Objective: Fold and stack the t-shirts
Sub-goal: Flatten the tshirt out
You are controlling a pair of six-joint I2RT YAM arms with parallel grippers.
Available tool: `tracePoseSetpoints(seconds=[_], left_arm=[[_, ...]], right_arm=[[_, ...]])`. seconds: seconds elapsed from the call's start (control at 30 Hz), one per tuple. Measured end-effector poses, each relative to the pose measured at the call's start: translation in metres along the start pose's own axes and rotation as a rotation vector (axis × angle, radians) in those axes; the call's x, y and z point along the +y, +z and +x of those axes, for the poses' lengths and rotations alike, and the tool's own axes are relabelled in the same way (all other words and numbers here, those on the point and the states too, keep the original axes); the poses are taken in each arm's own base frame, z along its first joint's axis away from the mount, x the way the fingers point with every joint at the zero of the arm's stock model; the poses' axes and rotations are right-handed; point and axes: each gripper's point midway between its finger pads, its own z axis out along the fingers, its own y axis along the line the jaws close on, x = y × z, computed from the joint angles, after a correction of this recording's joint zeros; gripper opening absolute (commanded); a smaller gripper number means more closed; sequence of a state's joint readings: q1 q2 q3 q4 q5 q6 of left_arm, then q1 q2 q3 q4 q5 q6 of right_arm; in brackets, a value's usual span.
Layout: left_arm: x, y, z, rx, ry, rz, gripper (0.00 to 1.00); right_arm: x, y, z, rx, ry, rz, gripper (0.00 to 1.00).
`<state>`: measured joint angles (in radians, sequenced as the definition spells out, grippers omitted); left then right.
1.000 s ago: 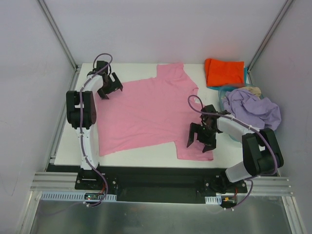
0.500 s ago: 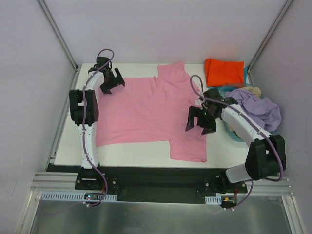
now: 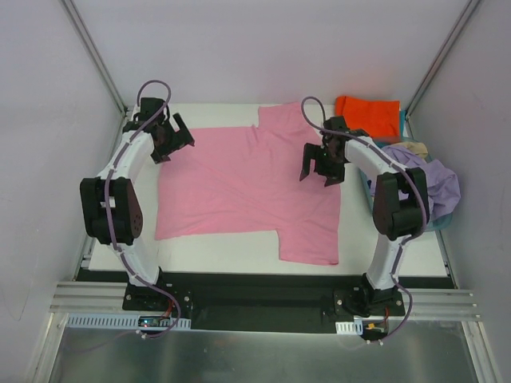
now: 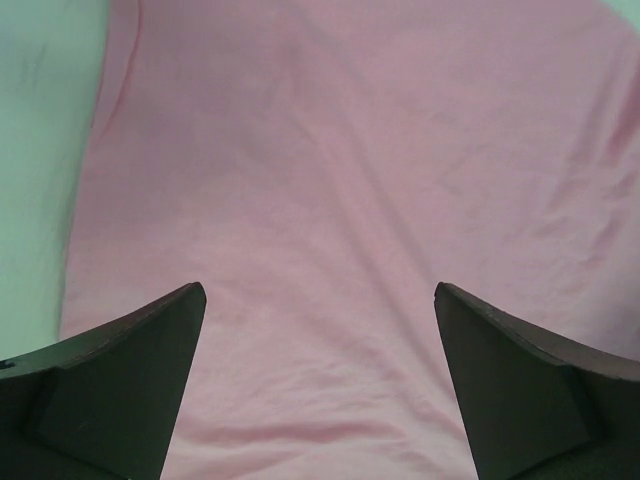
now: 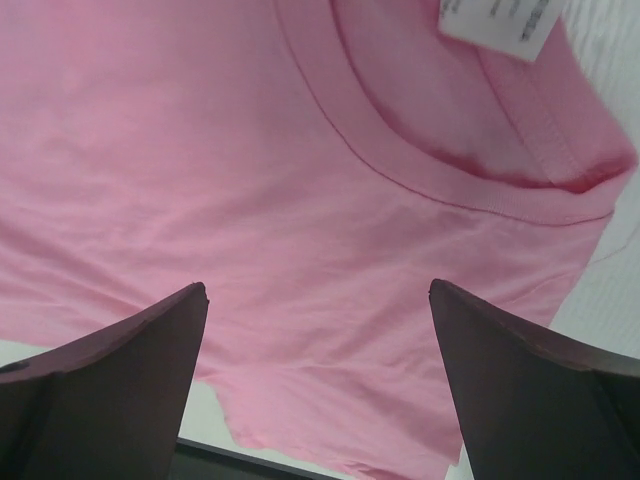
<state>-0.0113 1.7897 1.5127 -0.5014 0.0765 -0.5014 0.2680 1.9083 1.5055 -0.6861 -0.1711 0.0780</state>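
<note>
The pink t-shirt (image 3: 243,187) lies spread flat on the white table, hem to the left, collar to the right. It fills the left wrist view (image 4: 330,180) and the right wrist view (image 5: 300,180), where its collar and white label (image 5: 498,20) show. My left gripper (image 3: 174,146) is open and empty over the shirt's far left corner. My right gripper (image 3: 320,171) is open and empty over the collar edge. A folded orange-red t-shirt (image 3: 367,117) lies on a teal one at the back right. A lavender t-shirt (image 3: 419,177) and a beige one (image 3: 411,148) lie in the basket.
The light blue plastic basket (image 3: 378,214) stands at the right edge of the table, mostly covered by cloth. White walls and metal frame rails close in the table (image 3: 399,247) on three sides.
The right arm has reached further back. The left gripper rose over the shirt's far left corner; the right gripper moved from the near sleeve up to the collar. The shirt lies flatter.
</note>
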Motion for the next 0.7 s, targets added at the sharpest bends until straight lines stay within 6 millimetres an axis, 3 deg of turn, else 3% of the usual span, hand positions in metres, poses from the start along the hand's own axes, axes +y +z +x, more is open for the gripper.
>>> tracePoseSetpoints(seconds=[0.2,0.33,0.43,0.53,0.7], left_arm=[[0.041,0.024,0.081,0.191,-0.071,-0.082,0.99],[0.063,0.030,0.119,0.276,-0.097,-0.134,0.99],[0.073,0.031,0.134,0.299,-0.109,-0.160,0.99],[0.074,0.025,0.134,0.278,-0.112,-0.159,0.99],[0.075,0.016,0.131,0.249,-0.108,-0.160,0.99]], right_arm=[[-0.024,0.031,0.053,0.136,0.044,0.051,0.97],[-0.031,0.024,0.079,0.127,0.066,0.048,0.97],[-0.036,0.017,0.100,0.130,0.078,0.049,0.97],[-0.038,0.012,0.115,0.130,0.085,0.050,0.97],[-0.042,0.006,0.123,0.126,0.088,0.063,0.97]])
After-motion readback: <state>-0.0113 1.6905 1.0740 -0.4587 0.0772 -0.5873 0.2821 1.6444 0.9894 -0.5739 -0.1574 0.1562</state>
